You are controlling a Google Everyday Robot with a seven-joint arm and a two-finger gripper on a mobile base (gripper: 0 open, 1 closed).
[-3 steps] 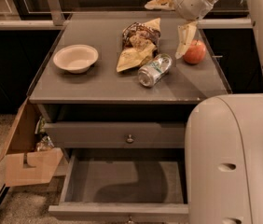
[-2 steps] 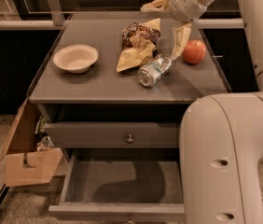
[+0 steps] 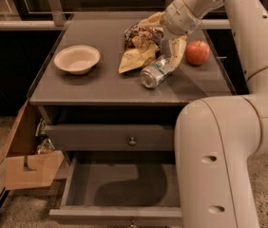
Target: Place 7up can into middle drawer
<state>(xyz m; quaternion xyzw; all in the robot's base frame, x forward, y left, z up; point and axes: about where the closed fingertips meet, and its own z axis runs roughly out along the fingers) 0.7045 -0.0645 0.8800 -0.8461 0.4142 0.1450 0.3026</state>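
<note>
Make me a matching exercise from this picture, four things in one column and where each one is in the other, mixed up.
1 can
2 bowl
3 apple
4 gripper

A right end of the tabletop
B on its side by the snack bag
C left part of the tabletop
D over the can's far end

Pairs: 1-B, 2-C, 3-A, 4-D
</note>
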